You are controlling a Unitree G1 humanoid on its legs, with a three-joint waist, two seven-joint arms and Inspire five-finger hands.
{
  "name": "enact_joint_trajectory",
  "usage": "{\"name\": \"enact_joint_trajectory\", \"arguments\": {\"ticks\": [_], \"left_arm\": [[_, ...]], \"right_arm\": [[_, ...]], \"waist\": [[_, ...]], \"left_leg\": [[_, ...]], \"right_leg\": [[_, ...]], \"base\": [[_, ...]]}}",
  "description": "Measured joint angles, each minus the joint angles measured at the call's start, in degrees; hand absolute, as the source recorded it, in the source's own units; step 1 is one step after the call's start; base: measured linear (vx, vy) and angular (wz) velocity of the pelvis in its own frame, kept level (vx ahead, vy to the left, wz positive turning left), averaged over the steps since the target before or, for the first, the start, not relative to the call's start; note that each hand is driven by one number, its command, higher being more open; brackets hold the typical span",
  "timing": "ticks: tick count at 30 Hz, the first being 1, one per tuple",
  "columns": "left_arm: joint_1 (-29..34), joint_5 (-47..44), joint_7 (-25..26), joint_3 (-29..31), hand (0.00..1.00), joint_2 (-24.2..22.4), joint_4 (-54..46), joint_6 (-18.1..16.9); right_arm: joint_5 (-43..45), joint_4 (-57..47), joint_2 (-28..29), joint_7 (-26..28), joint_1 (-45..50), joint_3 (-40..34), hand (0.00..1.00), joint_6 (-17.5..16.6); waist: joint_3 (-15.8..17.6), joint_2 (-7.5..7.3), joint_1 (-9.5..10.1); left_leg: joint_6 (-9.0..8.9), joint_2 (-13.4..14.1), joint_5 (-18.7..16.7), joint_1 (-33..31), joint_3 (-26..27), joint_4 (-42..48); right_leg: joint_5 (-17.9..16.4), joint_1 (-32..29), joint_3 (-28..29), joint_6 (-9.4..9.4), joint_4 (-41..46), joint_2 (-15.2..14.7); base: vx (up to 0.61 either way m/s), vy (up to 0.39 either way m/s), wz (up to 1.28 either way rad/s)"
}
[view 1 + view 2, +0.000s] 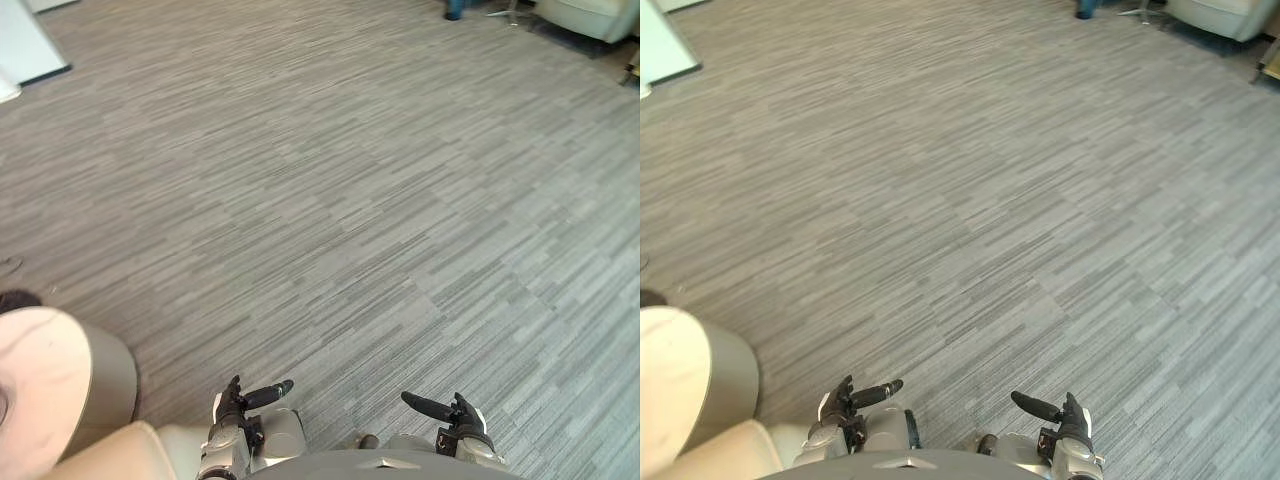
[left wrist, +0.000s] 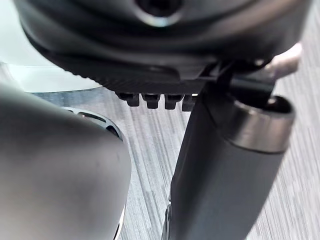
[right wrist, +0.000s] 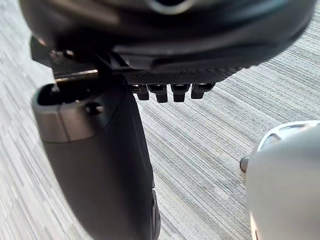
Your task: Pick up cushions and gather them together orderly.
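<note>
Probably hard, the round side table just outside my left hand (image 1: 240,402) is no cushion to grip; that hand and my right hand (image 1: 458,412) hang slack-fingered and empty.

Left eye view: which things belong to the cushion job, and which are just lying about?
Job: left hand and right hand, both open and empty.
Lying about: round beige side table at lower left; pale armchair at far right; white panel at far left; blue object near the armchair; grey carpet.
</note>
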Motion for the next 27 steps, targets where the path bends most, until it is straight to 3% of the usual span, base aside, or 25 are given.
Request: {"name": "enact_joint_trajectory", "arguments": {"ticks": [2,4,5,7,9,11,12,13,15,17,18,19,20,21,22,23,24,25,27], "left_arm": [[0.00,-0.12,0.07,-0.01,1.00,-0.21,0.06,-0.23],[0.40,-0.45,0.16,0.01,1.00,-0.02,0.09,-0.23],[0.44,-0.54,-0.01,-0.01,1.00,0.35,0.09,-0.20],[0.39,-0.55,0.05,0.00,1.00,0.91,0.54,-0.12],[0.42,-0.53,0.13,-0.37,1.00,1.00,1.21,0.28],[0.28,-0.31,0.25,-2.90,1.00,1.96,2.90,0.34],[0.43,0.21,0.27,-4.76,1.00,2.70,3.82,0.39],[0.41,0.55,0.29,-4.89,1.00,2.86,4.26,0.39],[0.34,0.56,0.57,-4.89,1.00,2.94,4.80,0.40],[-0.07,0.50,0.58,-4.88,1.00,2.93,5.26,0.41],[-0.04,0.61,0.56,-5.38,1.00,3.32,5.35,0.44],[0.25,0.64,0.51,-5.45,1.00,3.57,5.57,0.46],[-0.16,0.68,0.51,-5.57,1.00,3.31,6.27,0.48],[-0.94,1.40,0.16,-6.32,1.00,2.53,6.86,0.34],[-1.20,1.96,0.05,-6.30,1.00,2.23,6.97,0.35],[-1.38,2.90,0.07,-6.22,1.00,1.65,6.96,0.45],[-1.43,3.43,0.05,-5.96,1.00,1.57,6.65,0.43],[-1.43,4.12,0.02,-3.88,1.00,1.07,5.76,0.46],[-1.22,3.99,0.08,-1.45,1.00,0.23,3.26,0.41]], "right_arm": [[1.40,0.14,-0.07,-0.03,0.59,0.00,1.00,0.13],[1.40,0.58,0.42,-0.09,0.87,0.04,1.00,0.26],[1.38,0.60,1.13,-0.06,0.87,-0.02,1.00,0.21],[1.34,0.59,1.78,0.24,1.45,-0.36,1.00,0.21],[1.24,-0.03,1.77,0.65,1.42,-1.18,1.00,0.22],[1.18,-0.39,1.08,0.76,1.28,-1.20,1.00,0.02],[1.31,-0.55,0.67,0.88,0.91,-1.16,1.00,0.00],[1.21,-0.59,0.41,0.92,0.46,-0.94,1.00,-0.17],[1.16,-0.53,0.35,1.28,-0.74,-0.61,1.00,-0.79],[1.13,-0.48,0.25,1.40,-1.51,-0.57,1.00,-1.06],[1.24,-0.12,0.15,1.40,-2.66,-0.59,1.00,-1.01],[1.38,0.03,0.03,1.39,-3.00,-0.73,1.00,-0.94],[1.33,0.14,-0.48,1.35,-3.07,-0.72,1.00,-0.91],[0.60,0.60,-1.50,1.35,-3.99,-0.67,1.00,-1.00],[0.17,0.70,-1.73,1.32,-4.29,-0.79,1.00,-1.02],[0.12,0.78,-1.80,1.34,-4.28,-1.22,1.00,-1.02],[0.26,0.84,-1.44,1.29,-3.99,-2.59,1.00,-0.48],[0.20,0.42,-1.18,1.19,-3.47,-2.34,1.00,-0.33],[0.24,-0.69,-0.30,0.65,-2.72,-1.59,1.00,-0.35]], "waist": [[-0.30,-0.25,0.47],[-1.94,-0.74,1.68],[-2.94,-2.21,1.60],[-3.96,-3.34,1.62],[-3.94,-3.35,1.60],[-3.39,-3.06,0.26],[-3.15,-2.69,-0.83],[-2.99,-2.45,-1.15],[-2.53,-2.11,-1.49],[-2.29,-1.93,-1.69],[-1.59,-2.38,-2.76],[-1.14,-2.36,-3.34],[-1.01,-2.02,-3.67],[-0.59,0.01,-3.17],[-0.28,0.23,-3.20],[-0.09,0.53,-3.39],[-0.07,0.88,-3.58],[0.36,1.10,-3.83],[1.57,1.58,-3.14]], "left_leg": [[-0.50,-3.60,4.81,-0.06,-4.30,-12.12],[0.23,-4.57,11.33,0.55,-4.93,-12.14],[1.41,-4.89,9.24,-0.08,-3.10,-8.95],[2.35,-4.72,4.76,-0.04,-0.39,-4.53],[3.05,-4.72,1.15,4.37,3.00,-4.40],[3.54,-5.23,-1.32,10.89,4.61,-6.29],[3.67,-5.18,-1.86,15.24,5.55,-8.37],[3.59,-4.76,-1.91,17.77,6.27,-10.32],[3.49,-3.08,-1.94,23.29,7.91,-15.36],[2.74,-1.80,-1.90,25.33,9.01,-17.76],[2.08,-0.94,-1.85,27.17,9.24,-20.10],[1.21,-0.89,-1.91,28.17,8.94,-20.68],[0.26,-0.02,-1.80,29.05,8.48,-21.13],[-2.22,2.13,-0.26,29.13,8.14,-20.36],[-3.15,2.38,0.56,29.12,7.68,-19.51],[-3.61,2.97,1.56,28.82,6.40,-17.17],[-3.19,4.69,3.02,26.01,3.64,-8.04],[-1.94,7.30,5.88,20.19,0.13,6.39],[-2.04,10.71,4.91,11.96,-2.60,26.74]], "right_leg": [[-1.13,0.94,4.23,1.66,-0.92,-0.50],[-2.39,1.83,9.24,3.47,-1.84,-1.10],[-2.94,1.75,10.81,4.58,-1.71,-2.44],[-3.07,1.46,12.73,5.77,0.30,-3.71],[-3.89,-3.69,13.91,8.37,16.06,-5.04],[-1.62,-11.96,12.31,12.84,38.27,-7.92],[-2.43,-15.47,7.26,10.77,44.41,-10.91],[-3.25,-17.25,3.89,9.29,44.99,-12.26],[-4.52,-21.32,-2.46,7.09,38.50,-12.25],[-4.13,-24.34,-3.57,7.22,30.48,-10.14],[1.26,-26.82,-2.82,7.18,17.41,-7.32],[8.18,-26.51,-1.95,5.91,14.82,-6.24],[9.84,-25.52,-1.88,2.19,14.24,-4.87],[7.83,-25.49,-1.81,1.13,15.47,-2.85],[6.25,-25.69,-1.77,0.78,16.80,-2.80],[4.09,-25.25,-1.91,0.16,18.13,-2.73],[1.73,-22.81,-2.27,-0.28,17.85,-2.00],[0.68,-18.90,-2.84,-0.62,15.44,-0.90],[-0.01,-11.88,-3.13,-1.53,11.13,1.73]], "base": [[0.31,0.133,-0.94],[0.45,0.176,-1.19],[0.47,0.151,-1.02],[0.48,0.134,-0.78],[0.46,0.149,-0.84],[0.46,0.140,-0.52],[0.41,0.067,-0.37],[0.33,0.012,-0.30],[0.46,-0.076,-0.44],[0.51,-0.186,-0.31],[0.45,-0.239,-0.03],[0.47,-0.268,0.09],[0.39,-0.251,-0.10],[0.39,-0.265,-0.21],[0.50,-0.360,-0.27],[0.51,-0.371,-0.03],[0.69,-0.495,0.12],[0.57,-0.400,0.13],[0.45,-0.279,0.03]]}}
